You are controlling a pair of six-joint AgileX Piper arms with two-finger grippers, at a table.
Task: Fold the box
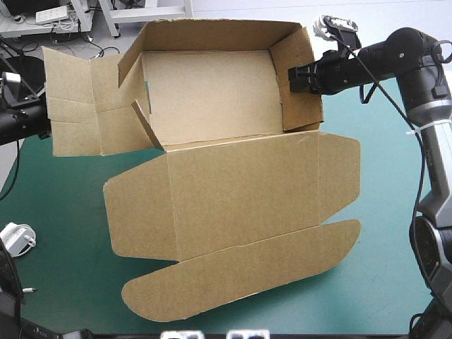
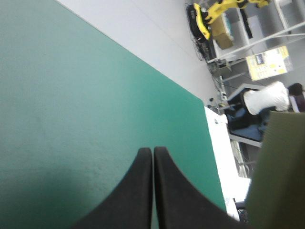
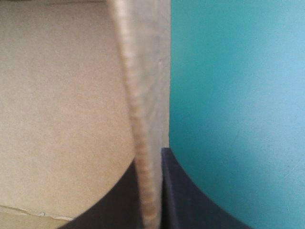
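Tabletop (image 1: 395,233), teal-green: carries box (image 1: 233,183), centre to far edge, half-formed, with far and right walls up, left wall (image 1: 78,106) splayed outward and lid flat on the near side. Right jaws: pinched on right wall (image 1: 300,85) at its top edge; left jaws: closed, empty, just off the splayed wall. Step in hand, judged: hold right wall plumb so the left side can be raised and tucked square.

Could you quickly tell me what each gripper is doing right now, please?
Left gripper: shut, holding nothing.
Right gripper: shut on the box, at its right wall.
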